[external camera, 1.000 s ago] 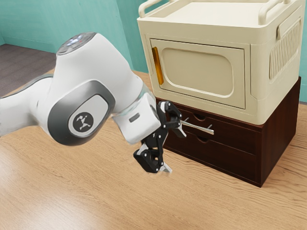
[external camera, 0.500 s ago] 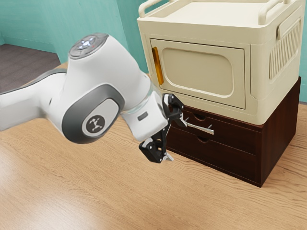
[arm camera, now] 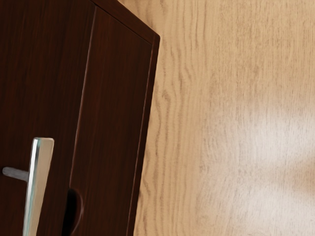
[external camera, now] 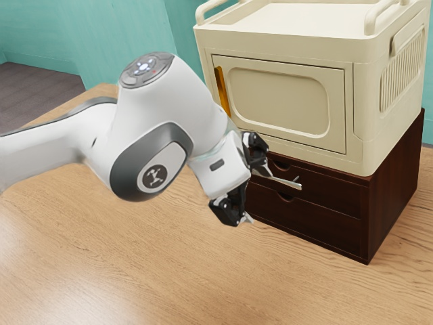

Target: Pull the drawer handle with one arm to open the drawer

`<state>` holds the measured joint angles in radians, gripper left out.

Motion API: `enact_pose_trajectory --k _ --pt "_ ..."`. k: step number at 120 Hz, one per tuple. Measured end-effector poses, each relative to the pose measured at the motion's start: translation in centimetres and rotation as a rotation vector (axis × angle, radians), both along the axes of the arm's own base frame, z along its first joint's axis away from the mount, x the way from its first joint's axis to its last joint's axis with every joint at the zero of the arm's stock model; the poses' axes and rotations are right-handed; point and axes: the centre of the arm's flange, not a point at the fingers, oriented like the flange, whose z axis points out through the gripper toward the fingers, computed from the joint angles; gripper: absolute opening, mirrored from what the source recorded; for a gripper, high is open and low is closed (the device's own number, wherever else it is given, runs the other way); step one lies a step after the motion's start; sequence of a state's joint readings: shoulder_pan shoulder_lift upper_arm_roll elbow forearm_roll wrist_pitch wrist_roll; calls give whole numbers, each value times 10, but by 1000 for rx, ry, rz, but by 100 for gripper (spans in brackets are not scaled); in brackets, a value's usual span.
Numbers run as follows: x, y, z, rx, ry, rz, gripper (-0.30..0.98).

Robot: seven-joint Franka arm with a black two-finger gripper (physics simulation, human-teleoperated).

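My gripper (external camera: pixel 260 195) is open in front of the dark brown drawer cabinet (external camera: pixel 325 229), its fingers spread wide. The silver bar handle (external camera: pixel 289 183) stands out from the upper drawer (external camera: pixel 331 193), whose front is flush with the cabinet. The upper finger is close to the handle's nearer end and partly hides it; whether they touch I cannot tell. The other finger is lower, over the table side. In the wrist view the handle (arm camera: pixel 39 184) and one of its posts show against the dark drawer front (arm camera: pixel 47 78).
A cream box (external camera: pixel 284 40) with an orange-handled door (external camera: pixel 281 101) sits on top of the cabinet. The wooden table (external camera: pixel 149 271) extends in front of it, and a rounded cutout (arm camera: pixel 74 211) marks the lower drawer.
My hand and arm have moved toward the exterior view's right, closer to the cabinet, with the lower finger rising slightly. Handle and drawers have not moved.
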<state>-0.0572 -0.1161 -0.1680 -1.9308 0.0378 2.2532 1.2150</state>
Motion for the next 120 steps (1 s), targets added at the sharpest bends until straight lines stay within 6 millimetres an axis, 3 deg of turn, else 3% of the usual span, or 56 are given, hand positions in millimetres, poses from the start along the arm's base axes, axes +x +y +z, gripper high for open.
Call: enact_pose_trajectory --k 57,120 --pt "27 1 -17 -15 6 10 68" --pt "42 35 -33 -15 17 67 68"
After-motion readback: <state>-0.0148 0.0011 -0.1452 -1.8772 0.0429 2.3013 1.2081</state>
